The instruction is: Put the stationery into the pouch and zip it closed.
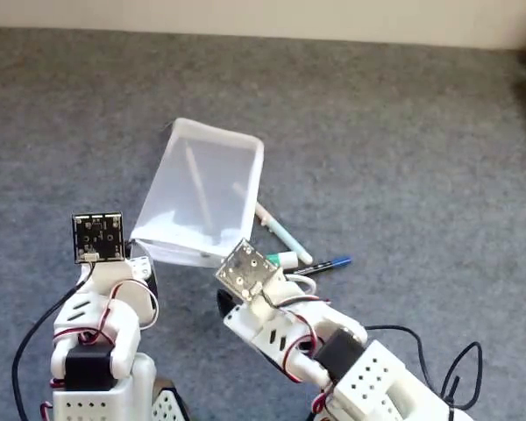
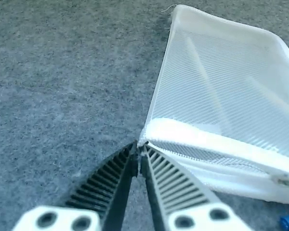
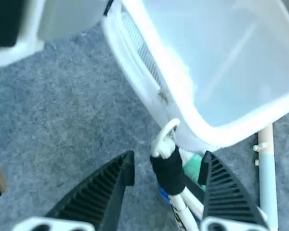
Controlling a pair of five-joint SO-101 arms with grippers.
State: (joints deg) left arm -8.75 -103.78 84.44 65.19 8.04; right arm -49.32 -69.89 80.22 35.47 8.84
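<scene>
A grey, carpet-like counter (image 1: 421, 132) stretches across the overhead view. Just above the centre lies a white mesh pouch (image 1: 202, 184), its mouth toward the bottom of the frame and not yet zipped. Two thin stick shapes show faintly through the mesh, probably stationery that is already inside.

At lower left, the left gripper (image 2: 137, 151) has its fingers (image 2: 111, 178) pinched tight on a corner of the pouch's mouth. At lower centre, the right gripper (image 3: 168, 161) has its fingers (image 3: 101, 187) spread wide on either side of the zip pull (image 3: 164, 139), without touching it.

Just right of the pouch, three items lie outside on the counter: a white and teal pen (image 1: 279, 230), a green-capped marker (image 1: 282, 259) and a blue pen (image 1: 329, 263).

The job looks partly done. Those three items have to go in, and then the zip must be drawn shut.
</scene>
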